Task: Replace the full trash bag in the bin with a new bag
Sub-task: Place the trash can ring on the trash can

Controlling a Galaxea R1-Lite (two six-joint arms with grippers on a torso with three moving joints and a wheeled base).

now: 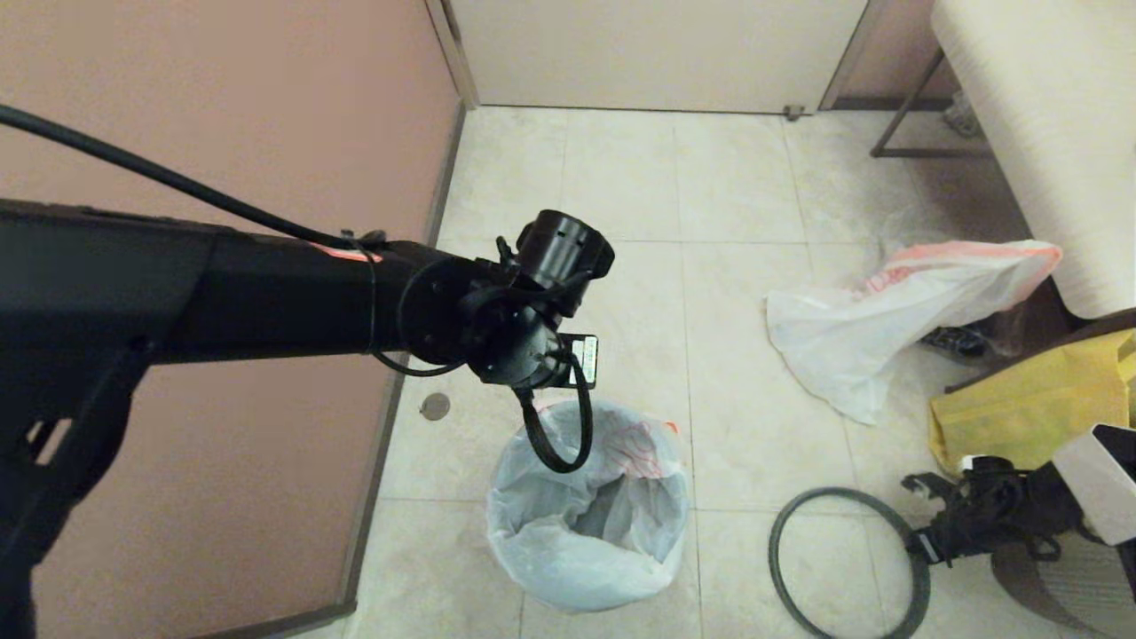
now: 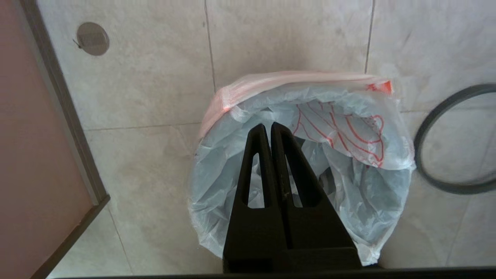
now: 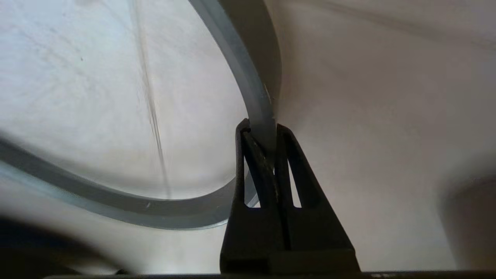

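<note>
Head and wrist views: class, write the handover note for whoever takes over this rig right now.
Left tool: shut, empty, above the bin.
Right tool: shut on the ring, on the floor right of the bin.
New bag lines the bin, its band draped over the rim. Full bag lies on the floor farther right, by the yellow bag.
Done: full bag out, new bag in.
Left: probably fit the ring back over the bin's rim.

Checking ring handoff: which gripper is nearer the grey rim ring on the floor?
Right. The right gripper has its jaws shut on the grey rim ring at its near right side. The left gripper, jaws shut, hangs over the bag-lined bin, apart from the ring.
</note>
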